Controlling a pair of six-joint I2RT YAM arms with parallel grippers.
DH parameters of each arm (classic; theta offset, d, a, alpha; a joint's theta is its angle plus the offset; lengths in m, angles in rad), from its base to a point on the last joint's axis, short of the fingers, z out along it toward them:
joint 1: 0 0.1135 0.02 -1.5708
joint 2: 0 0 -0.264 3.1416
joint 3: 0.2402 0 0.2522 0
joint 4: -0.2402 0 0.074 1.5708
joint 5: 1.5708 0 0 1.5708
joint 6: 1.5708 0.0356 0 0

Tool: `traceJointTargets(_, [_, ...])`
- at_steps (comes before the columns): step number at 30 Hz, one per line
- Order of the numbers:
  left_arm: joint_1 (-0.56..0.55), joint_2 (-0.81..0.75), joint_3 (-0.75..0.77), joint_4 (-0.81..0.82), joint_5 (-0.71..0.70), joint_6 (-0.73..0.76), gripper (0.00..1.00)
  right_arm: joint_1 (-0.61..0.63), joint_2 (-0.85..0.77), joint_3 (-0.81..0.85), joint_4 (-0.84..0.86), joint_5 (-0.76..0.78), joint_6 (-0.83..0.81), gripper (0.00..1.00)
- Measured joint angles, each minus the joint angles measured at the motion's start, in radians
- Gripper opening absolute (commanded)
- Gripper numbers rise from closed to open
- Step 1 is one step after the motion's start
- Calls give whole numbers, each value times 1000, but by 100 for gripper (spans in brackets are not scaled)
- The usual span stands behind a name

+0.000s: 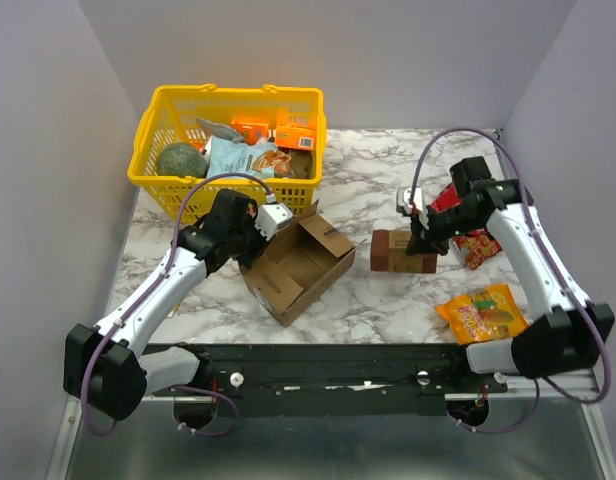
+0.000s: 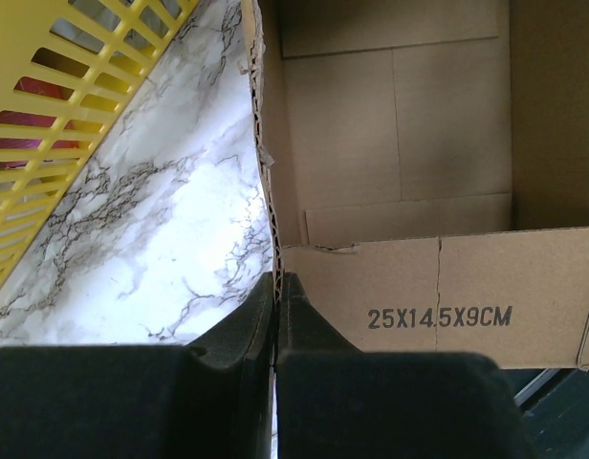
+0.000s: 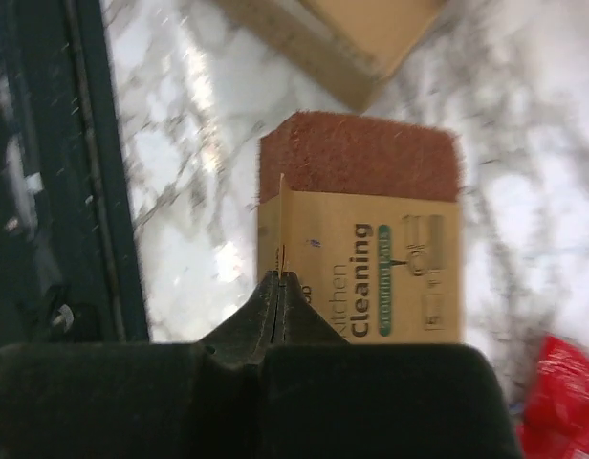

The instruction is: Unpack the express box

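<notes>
The left jaws are pressed together on a side wall of the express box point(image 1: 300, 262). In the left wrist view the torn corrugated edge runs straight down between the two dark fingers point(image 2: 232, 349), so the wall is clamped. The box lies open on the bench point(image 1: 373, 305), a little left of the middle, and its inside looks bare in that view. One flap carries printed dimensions.

The right jaws are together, with no gap visible. Their tips sit at the left edge of the card sleeve of a brown packet point(image 3: 361, 158), which is printed "Kitchen Cleaning". The thin card is pinched between them.

The yellow basket point(image 1: 146, 172) stands behind the box, near it but apart, with a strip of marble between them. The near corner of the box comes close to the front edge of the bench. The packet hangs from the right jaws, in the air just to the right of the box, with a narrow gap between. A red packet point(image 1: 478, 247) lies beside the right arm, and an orange snack bag point(image 1: 483, 312) lies near the front edge.
</notes>
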Motion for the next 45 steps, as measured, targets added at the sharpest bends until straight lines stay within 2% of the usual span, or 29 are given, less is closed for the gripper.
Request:
traceJointTargets(3, [0, -3, -4, 2, 1, 0, 9, 0, -171, -80, 142, 1, 56, 0])
traceJointTargets(7, [0, -5, -5, 4, 3, -1, 9, 4, -374, -341, 374, 44, 91, 0])
traceJointTargets(11, [0, -5, -5, 3, 6, -2, 9, 7, -373, -531, 521, 123, 110, 1])
traceJointTargets(12, [0, -5, -5, 4, 6, -2, 9, 7, -353, -552, 541, 144, 134, 17])
traceJointTargets(14, [0, -5, -5, 4, 6, -3, 9, 7, -324, -562, 575, 181, 186, 35])
traceJointTargets(15, [0, -5, -5, 4, 6, -3, 8, 7, -316, -560, 597, 195, 215, 49])
traceJointTargets(17, [0, -5, -5, 4, 7, -3, 11, 7, -309, -540, 619, 207, 262, 59])
traceJointTargets(18, [0, -5, -5, 4, 8, -3, 21, 7, -308, -531, 624, 206, 283, 66])
traceJointTargets(20, [0, -5, -6, 4, 12, -2, 36, 7, -308, -499, 627, 206, 315, 71])
traceJointTargets(21, [0, -4, -8, 2, 21, -8, 51, 7, -308, -484, 629, 207, 333, 86])
traceJointTargets(22, [0, 2, -15, -4, 32, -9, 55, 7, -308, -465, 634, 208, 367, 100])
traceJointTargets(27, [-5, 28, -34, -50, 71, -18, 75, 8, -309, -349, 684, 243, 583, 100])
traceJointTargets(29, [-5, 26, -26, -63, 77, -16, 78, 8, -308, -311, 705, 295, 699, 100])
traceJointTargets(30, [-5, 26, -15, -75, 77, -16, 98, 8, -308, -291, 711, 349, 768, 100])
traceJointTargets(35, [-3, 0, 95, -112, 77, 9, 99, 8, -279, -204, 711, 610, 990, 100])
traceJointTargets(40, [3, -27, 252, -108, 76, 14, 99, 8, -270, -145, 715, 764, 1043, 100])
traceJointTargets(45, [54, -17, 357, -34, -20, -51, 99, 8, -282, -149, 729, 839, 1059, 100])
